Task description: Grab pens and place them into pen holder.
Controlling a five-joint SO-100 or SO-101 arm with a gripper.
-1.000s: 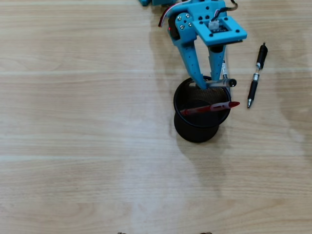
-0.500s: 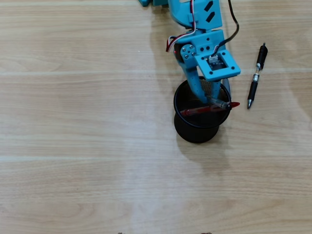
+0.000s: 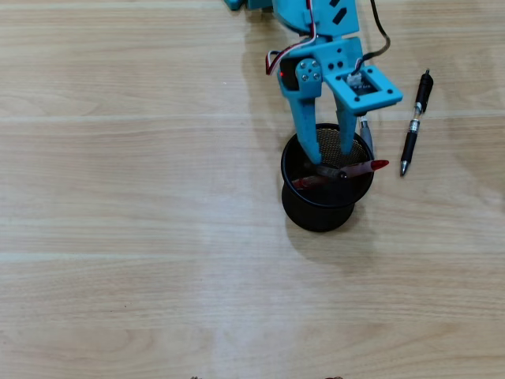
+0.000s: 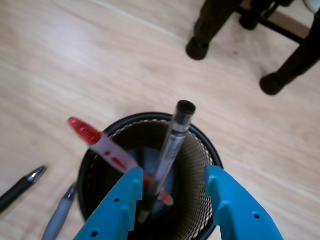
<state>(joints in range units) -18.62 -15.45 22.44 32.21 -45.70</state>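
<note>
My gripper [image 4: 170,195] is apart over the holder [image 4: 197,142], black pen [image 4: 172,140] loose inside. Lifting crooked cd snag it & tip holder.

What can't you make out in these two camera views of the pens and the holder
- Pen holder floor: overhead view, covered by the gripper and red pen.
- Clear black pen lower tip: wrist view, lost in the dark cup behind a blue finger.
- Two outside pens: wrist view, cut off by the left and bottom edges and blurred.
- Arm base: overhead view, cut off by the top edge.
</note>
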